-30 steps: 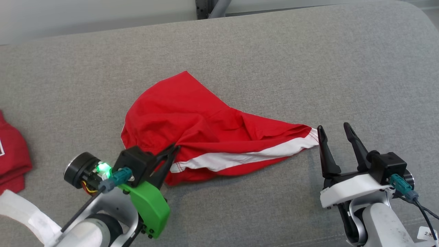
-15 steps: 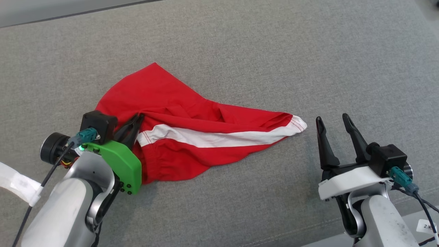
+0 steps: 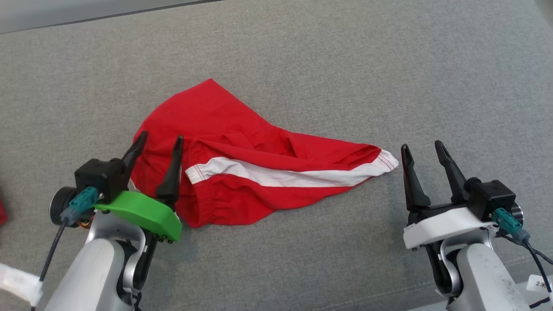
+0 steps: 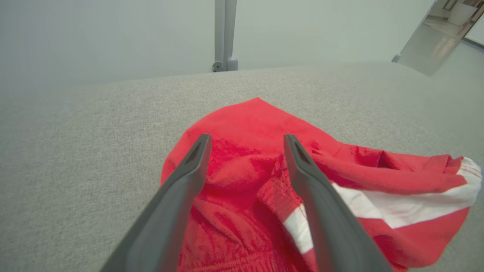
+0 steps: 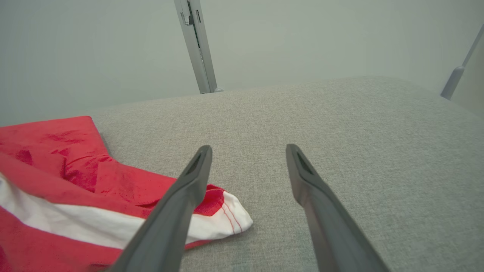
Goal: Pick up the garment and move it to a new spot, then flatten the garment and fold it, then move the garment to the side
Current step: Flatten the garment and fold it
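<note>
1. Bkgd: grey woven surface (image 3: 328, 56) runs across the head view, w/ a pale wall strip at upper left of frame.
2. Garment (image 3: 242, 142): red shorts w/ a white stripe (image 3: 293, 175), lying crumpled at centre-left of frame, not flat.
3. Left gripper (image 3: 159, 140): jaws wide, nothing held, over the garment's left edge. Wrist view shows red cloth between the two fingers (image 4: 181, 189); can't tell if they touch it.
4. Right gripper (image 3: 421, 147): jaws wide, empty, just right of the hem (image 3: 386, 160) and apart from it.
5. Handling (my read): light, thin, limp cloth. It'll sag and bunch, so a one-point lift prob leaves it dangling. No breakage risk; the weave prob grips OK, but a thin pinch may catch one layer only.
6. Where to grab: the thicker edges, i.e. the gathered waistband (image 3: 216, 212) at lower left and the stitched hem at right, one per gripper, so it can be pulled taut and flattened.
7. Long axis: roughly left-right in frame, along the stripe. The narrow tapered end points right; the wide end sits left, w/ a peak toward upper centre.
</note>
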{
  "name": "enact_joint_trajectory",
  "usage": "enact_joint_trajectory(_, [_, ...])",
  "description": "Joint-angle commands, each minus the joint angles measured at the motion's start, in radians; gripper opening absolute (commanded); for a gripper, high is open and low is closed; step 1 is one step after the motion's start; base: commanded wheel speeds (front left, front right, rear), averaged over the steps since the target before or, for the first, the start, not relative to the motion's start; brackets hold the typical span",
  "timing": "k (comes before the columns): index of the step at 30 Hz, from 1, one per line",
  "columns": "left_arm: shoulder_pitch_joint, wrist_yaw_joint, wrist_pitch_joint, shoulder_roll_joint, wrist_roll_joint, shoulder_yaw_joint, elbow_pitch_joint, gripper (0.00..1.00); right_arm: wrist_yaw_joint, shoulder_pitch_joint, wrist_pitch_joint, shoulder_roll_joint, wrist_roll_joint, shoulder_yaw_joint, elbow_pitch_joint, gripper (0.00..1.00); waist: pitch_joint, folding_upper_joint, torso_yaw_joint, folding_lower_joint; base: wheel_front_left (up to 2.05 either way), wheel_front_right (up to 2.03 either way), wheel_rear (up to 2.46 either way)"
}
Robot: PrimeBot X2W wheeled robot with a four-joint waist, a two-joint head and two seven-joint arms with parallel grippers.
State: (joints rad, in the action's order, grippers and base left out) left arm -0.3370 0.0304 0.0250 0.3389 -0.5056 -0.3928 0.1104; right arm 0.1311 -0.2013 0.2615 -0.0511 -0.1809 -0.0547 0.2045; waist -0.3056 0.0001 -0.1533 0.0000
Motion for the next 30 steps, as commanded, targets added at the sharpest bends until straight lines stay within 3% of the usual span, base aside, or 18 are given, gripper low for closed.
enact_joint_trajectory(1, [0.016, 0.015, -0.032, -0.005, -0.003, 0.015, -0.012, 1.0, -0.001, -0.012, 0.004, -0.002, 0.005, 0.005, 0.0, 1.0, 0.018, -0.0001, 0.023, 0.0, 0.0, 0.0, 0.0])
enact_joint_trajectory(7, [0.08, 0.094, -0.205, -0.042, 0.005, 0.091, -0.064, 1.0, -0.001, -0.007, 0.004, -0.012, 0.018, 0.015, -0.007, 1.0, 0.049, -0.0001, 0.068, 0.0, 0.0, 0.0, 0.0])
enact_joint_trajectory(12, [0.125, 0.14, -0.266, -0.044, 0.045, 0.131, -0.084, 1.0, -0.001, -0.004, -0.005, -0.019, 0.027, 0.019, -0.013, 1.0, 0.075, -0.0001, 0.093, 0.0, 0.0, 0.0, 0.0])
enact_joint_trajectory(19, [0.209, 0.165, -0.278, -0.024, 0.092, 0.116, -0.101, 1.0, -0.001, 0.02, -0.017, -0.023, 0.028, 0.011, -0.013, 1.0, 0.107, -0.0001, 0.099, 0.0, 0.0, 0.0, 0.0])
enact_joint_trajectory(30, [0.262, 0.159, -0.24, 0.001, 0.098, 0.087, -0.123, 1.0, -0.001, 0.044, -0.029, -0.025, 0.024, 0.012, -0.017, 1.0, 0.128, -0.0001, 0.102, 0.0, 0.0, 0.0, 0.0])
